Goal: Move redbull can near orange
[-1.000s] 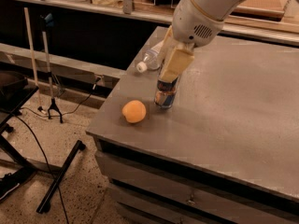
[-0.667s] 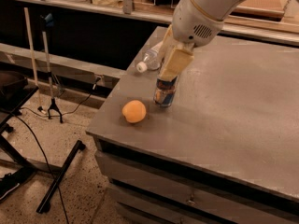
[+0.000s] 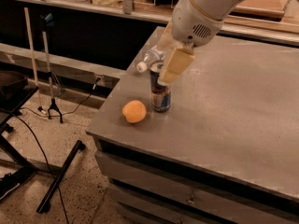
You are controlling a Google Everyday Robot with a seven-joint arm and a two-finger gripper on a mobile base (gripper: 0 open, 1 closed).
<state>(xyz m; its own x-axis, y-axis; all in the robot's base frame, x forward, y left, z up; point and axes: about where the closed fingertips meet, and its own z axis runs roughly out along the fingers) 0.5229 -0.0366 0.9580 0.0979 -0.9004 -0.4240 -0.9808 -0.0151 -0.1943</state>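
The redbull can [image 3: 160,97] stands upright on the grey table [image 3: 233,106], blue and silver with a silver top. The orange [image 3: 134,111] lies just to its left near the table's front-left corner, a small gap between them. My gripper [image 3: 163,74] hangs from the white arm over the can's top. It looks open: one beige finger [image 3: 174,64] stands at the can's upper right side, and the can's top shows beside it. The other finger shows above the can, partly hidden by the arm.
A clear plastic bottle with a white cap [image 3: 145,62] lies on the table just behind the can. The table's left edge and front edge run close to the orange. Black stands and cables [image 3: 51,106] are on the floor at left.
The finger has come off the can's upper part, so the can's silver top now shows. The can stands on the table by the orange, which has not moved.
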